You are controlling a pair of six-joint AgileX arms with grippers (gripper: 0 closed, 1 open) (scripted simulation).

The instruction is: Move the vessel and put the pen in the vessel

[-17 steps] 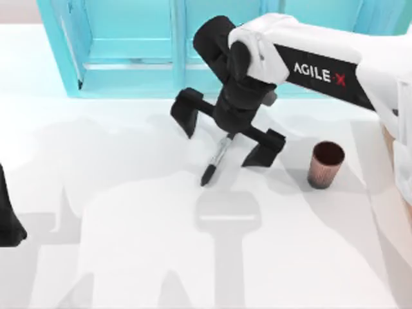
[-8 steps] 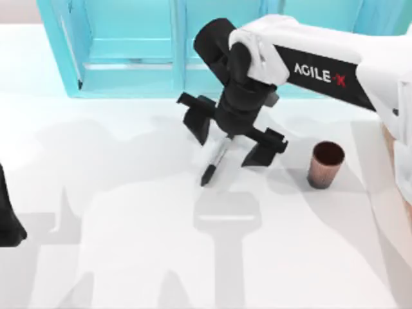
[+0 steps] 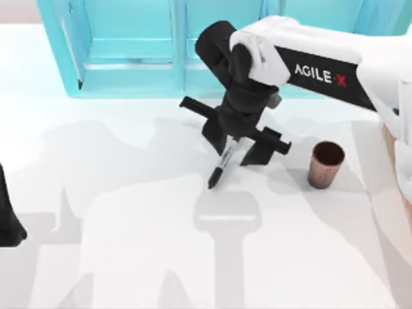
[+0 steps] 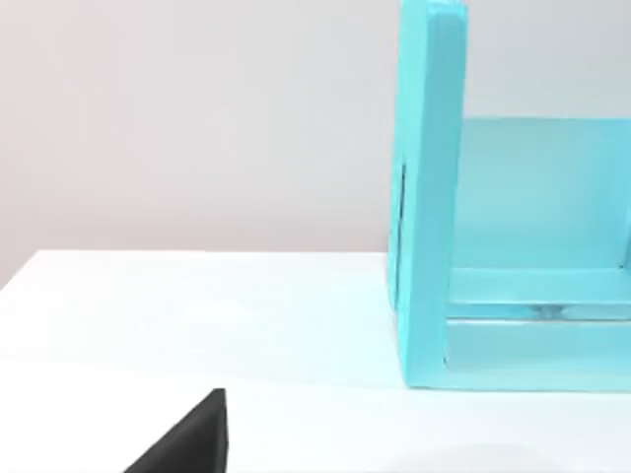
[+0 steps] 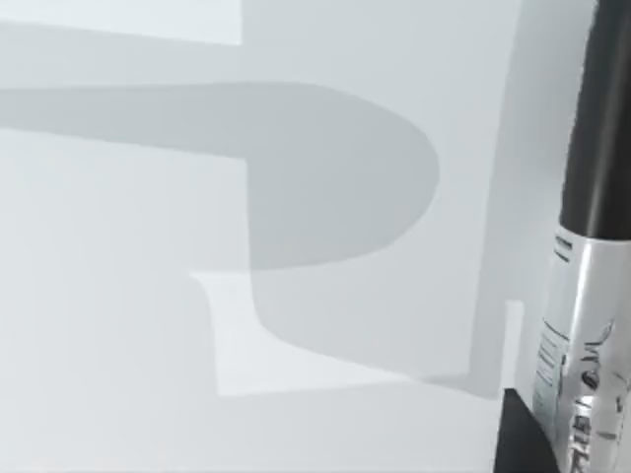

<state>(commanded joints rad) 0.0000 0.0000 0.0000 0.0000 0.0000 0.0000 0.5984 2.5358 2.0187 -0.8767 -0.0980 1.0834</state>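
Reading "AGILE X", the right arm's pincer [image 3: 233, 143] is clamped on the pen [image 3: 222, 162]; label print unreadable.

I see a matt white table [image 3: 129, 257], a copper-toned, finely ribbed metallic cup [image 3: 325, 166], a pen [image 3: 222, 164] with matt black cap and shiny silvery label, and smooth turquoise shelving [image 3: 129, 51].

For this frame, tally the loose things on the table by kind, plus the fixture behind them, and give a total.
Slim black marker pen with a grey-labelled barrel: 1
Small reddish-brown copper-toned cylindrical cup: 1
Turquoise open-fronted shelf unit: 1
Total: 3
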